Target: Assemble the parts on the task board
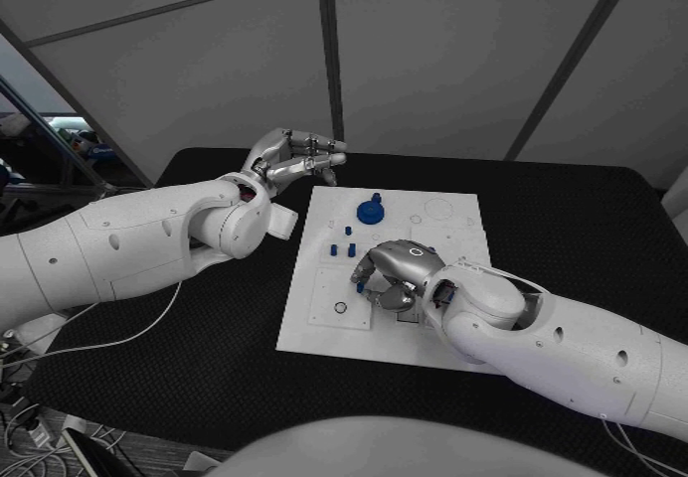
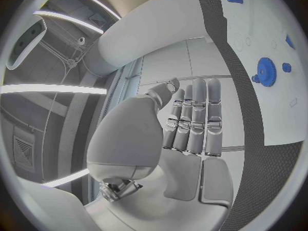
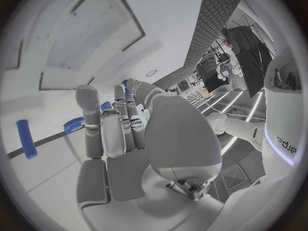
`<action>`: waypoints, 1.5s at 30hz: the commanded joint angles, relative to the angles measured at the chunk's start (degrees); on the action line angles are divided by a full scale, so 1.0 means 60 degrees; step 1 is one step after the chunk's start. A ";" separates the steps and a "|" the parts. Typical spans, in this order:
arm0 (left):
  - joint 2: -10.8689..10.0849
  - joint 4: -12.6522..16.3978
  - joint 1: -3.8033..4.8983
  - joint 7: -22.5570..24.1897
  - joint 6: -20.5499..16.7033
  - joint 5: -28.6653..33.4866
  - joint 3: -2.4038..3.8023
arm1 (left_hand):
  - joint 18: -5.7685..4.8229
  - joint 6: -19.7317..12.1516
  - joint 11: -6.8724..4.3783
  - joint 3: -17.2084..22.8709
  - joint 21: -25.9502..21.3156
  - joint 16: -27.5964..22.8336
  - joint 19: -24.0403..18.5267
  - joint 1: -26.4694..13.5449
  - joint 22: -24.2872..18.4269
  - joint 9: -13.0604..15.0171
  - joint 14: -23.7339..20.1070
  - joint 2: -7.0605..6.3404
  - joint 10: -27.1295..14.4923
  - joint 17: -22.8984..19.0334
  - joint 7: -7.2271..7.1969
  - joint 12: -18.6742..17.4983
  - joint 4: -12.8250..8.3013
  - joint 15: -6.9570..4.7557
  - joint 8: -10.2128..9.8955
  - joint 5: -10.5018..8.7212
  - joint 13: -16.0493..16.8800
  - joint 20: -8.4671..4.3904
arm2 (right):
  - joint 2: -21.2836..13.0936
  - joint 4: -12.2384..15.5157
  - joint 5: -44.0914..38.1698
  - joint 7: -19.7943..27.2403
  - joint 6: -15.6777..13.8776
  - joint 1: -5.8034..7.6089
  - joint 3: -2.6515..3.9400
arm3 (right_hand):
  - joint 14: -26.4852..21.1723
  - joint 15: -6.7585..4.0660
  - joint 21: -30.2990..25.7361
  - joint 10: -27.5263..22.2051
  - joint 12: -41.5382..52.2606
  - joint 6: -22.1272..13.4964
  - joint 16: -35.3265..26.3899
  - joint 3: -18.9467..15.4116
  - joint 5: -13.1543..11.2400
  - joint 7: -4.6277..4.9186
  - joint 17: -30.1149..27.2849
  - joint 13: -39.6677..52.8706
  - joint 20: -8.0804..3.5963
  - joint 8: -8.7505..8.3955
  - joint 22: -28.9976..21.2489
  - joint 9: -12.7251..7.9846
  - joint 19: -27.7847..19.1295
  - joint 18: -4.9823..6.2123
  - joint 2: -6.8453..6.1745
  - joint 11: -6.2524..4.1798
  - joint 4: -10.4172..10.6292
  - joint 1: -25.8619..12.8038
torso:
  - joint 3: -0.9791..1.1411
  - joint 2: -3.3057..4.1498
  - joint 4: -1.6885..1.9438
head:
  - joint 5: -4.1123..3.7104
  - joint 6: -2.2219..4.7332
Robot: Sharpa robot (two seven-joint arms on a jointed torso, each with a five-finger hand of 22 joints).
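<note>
The right hand [image 1: 399, 273] is seen lowered over the middle of the white task board [image 1: 318, 328], its fingers [image 3: 122, 131] curled downward over the board's surface; whether a part is pinched beneath them cannot be told, since the fingertips are at a small blue peg in the head view but the wrist view shows nothing clearly held. Small blue pegs [image 1: 341, 248] are shown standing just beside that hand, and a blue gear [image 1: 370, 211] is seated further up the board, near its far edge; a further blue peg [image 3: 25, 138] is visible lying on the board in the right wrist view. The left hand [image 1: 294, 156] is held raised off the board's far left corner, above the black bench [image 1: 588, 229], its fingers [image 2: 195, 118] straight and pressed side by side with nothing in them. The step appears to be the picking or seating of a small part by the right hand. It would best be done with a slow, vertical approach, the part kept upright and aligned with its hole before pressure is applied, and the standing pegs left unbrushed.
</note>
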 commanded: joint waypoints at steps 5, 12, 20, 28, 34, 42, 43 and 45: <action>-0.0036 0.0011 0.0019 -0.0017 0.0125 0.0018 0.0013 | -0.0023 -0.0064 0.0027 -0.0092 -0.0070 -0.0047 0.0031 -0.0019 -0.0029 -0.0008 0.0000 0.0096 -0.0093 -0.0023 0.0007 0.0069 0.0010 0.0047 -0.0041 -0.0031 -0.0018 0.0040 | -0.0204 0.0183 -0.0148 -0.0053 -0.0360 -0.0012 -0.0018 | 0.0403 0.0092 -0.0078 -0.0214 0.0036 -0.0070 0.0046 -0.0114 0.0005 -0.0031 0.0008 -0.0016 0.0091 -0.0021 -0.0060 0.0003 -0.0076 -0.0056 -0.0115 0.0023 -0.0028 0.0020 | 0.0007 0.0002 0.0003 | -0.0038 0.0099; -0.0064 0.0018 0.0018 -0.0024 0.0118 0.0018 0.0013 | -0.0024 -0.0070 0.0030 -0.0106 -0.0085 -0.0051 0.0032 -0.0037 -0.0042 -0.0009 0.0001 0.0104 -0.0110 -0.0029 0.0009 0.0073 0.0022 0.0052 -0.0042 -0.0031 -0.0020 0.0045 | -0.0663 0.0610 -0.0185 -0.0041 -0.0711 -0.0010 -0.0011 | 0.0407 0.0086 -0.0059 -0.0184 0.0155 0.0020 0.0079 -0.0119 0.0022 -0.0042 0.0041 -0.0008 0.0099 0.0020 -0.0031 0.0025 -0.0065 -0.0052 -0.0086 0.0008 -0.0044 0.0038 | -0.0002 -0.0013 -0.0006 | -0.0066 0.0205; -0.0075 -0.0009 0.0016 -0.0028 0.0121 0.0018 0.0012 | -0.0024 -0.0070 0.0030 -0.0106 -0.0085 -0.0051 0.0032 -0.0037 -0.0042 -0.0009 0.0001 0.0104 -0.0110 -0.0029 0.0009 0.0073 0.0022 0.0052 -0.0042 -0.0031 -0.0020 0.0045 | -0.1480 0.1350 0.0053 -0.0064 -0.1001 0.0051 0.0256 | 0.0382 0.0081 -0.0030 -0.0140 0.0258 0.0062 0.0029 -0.0139 0.0059 -0.0056 -0.0051 -0.0001 0.0098 0.0030 0.0012 0.0031 -0.0036 -0.0056 -0.0083 -0.0005 -0.0027 0.0006 | -0.0004 -0.0019 -0.0017 | -0.0165 0.0305; -0.0059 -0.0038 0.0015 -0.0028 0.0145 0.0019 0.0011 | -0.0024 -0.0070 0.0030 -0.0106 -0.0085 -0.0051 0.0032 -0.0037 -0.0042 -0.0009 0.0001 0.0104 -0.0110 -0.0029 0.0009 0.0073 0.0022 0.0052 -0.0042 -0.0031 -0.0020 0.0045 | -0.2184 0.1346 0.0630 -0.0071 -0.0724 0.0325 0.0830 | 0.0380 0.0065 0.0041 -0.0108 0.0354 0.0100 0.0046 -0.0180 0.0073 -0.0088 -0.0031 0.0000 0.0092 0.0038 0.0134 0.0036 0.0037 -0.0077 -0.0107 -0.0029 -0.0002 -0.0045 | -0.0009 -0.0017 -0.0015 | -0.0316 0.0455; -0.0036 -0.0066 0.0015 -0.0024 0.0145 0.0020 0.0010 | -0.0023 -0.0077 0.0031 -0.0118 -0.0104 -0.0056 0.0036 -0.0047 -0.0058 -0.0009 0.0001 0.0117 -0.0127 -0.0036 0.0008 0.0081 0.0029 0.0054 -0.0042 -0.0028 -0.0021 0.0049 | -0.2296 0.0871 0.0451 0.0127 -0.0222 0.0478 0.0928 | 0.0366 0.0054 0.0028 -0.0200 0.0392 0.0042 0.0019 -0.0258 0.0056 -0.0124 -0.0086 -0.0025 0.0082 -0.0002 0.0106 0.0022 0.0028 -0.0072 -0.0193 -0.0042 -0.0007 -0.0072 | -0.0016 -0.0010 -0.0016 | -0.0412 0.0520; 0.0002 -0.0095 0.0014 -0.0022 0.0159 0.0020 0.0010 | -0.0023 -0.0077 0.0031 -0.0118 -0.0104 -0.0056 0.0036 -0.0047 -0.0058 -0.0009 0.0001 0.0117 -0.0127 -0.0036 0.0008 0.0081 0.0029 0.0054 -0.0042 -0.0028 -0.0021 0.0049 | -0.2205 0.0575 0.0095 0.0139 0.0387 0.0525 0.0950 | 0.0360 0.0054 -0.0027 -0.0401 0.0421 -0.0009 0.0020 -0.0362 0.0017 -0.0215 -0.0097 -0.0081 0.0077 -0.0024 0.0023 0.0014 -0.0021 -0.0061 -0.0238 -0.0039 -0.0007 -0.0047 | -0.0011 0.0000 0.0003 | -0.0471 0.0542; 0.0003 -0.0096 0.0014 -0.0022 0.0159 0.0020 0.0010 | -0.0023 -0.0077 0.0031 -0.0118 -0.0104 -0.0056 0.0036 -0.0047 -0.0058 -0.0009 0.0001 0.0117 -0.0127 -0.0036 0.0008 0.0081 0.0029 0.0054 -0.0042 -0.0028 -0.0021 0.0049 | -0.2191 0.0549 0.0071 0.0128 0.0437 0.0526 0.0951 | 0.0363 0.0055 -0.0042 -0.0432 0.0428 -0.0015 0.0027 -0.0381 0.0008 -0.0229 -0.0088 -0.0090 0.0078 -0.0024 0.0000 0.0014 -0.0035 -0.0058 -0.0238 -0.0036 -0.0004 -0.0045 | -0.0012 0.0002 0.0001 | -0.0469 0.0538; 0.0006 -0.0101 0.0014 -0.0022 0.0162 0.0020 0.0010 | -0.0023 -0.0077 0.0031 -0.0118 -0.0104 -0.0056 0.0036 -0.0047 -0.0058 -0.0009 0.0001 0.0117 -0.0127 -0.0036 0.0008 0.0081 0.0029 0.0054 -0.0042 -0.0028 -0.0021 0.0049 | -0.2156 0.0491 0.0020 0.0104 0.0553 0.0528 0.0951 | 0.0366 0.0057 -0.0060 -0.0445 0.0432 -0.0015 0.0038 -0.0389 0.0002 -0.0236 -0.0072 -0.0093 0.0079 -0.0023 -0.0032 0.0014 -0.0051 -0.0052 -0.0235 -0.0035 -0.0001 -0.0045 | -0.0002 0.0008 -0.0005 | -0.0451 0.0527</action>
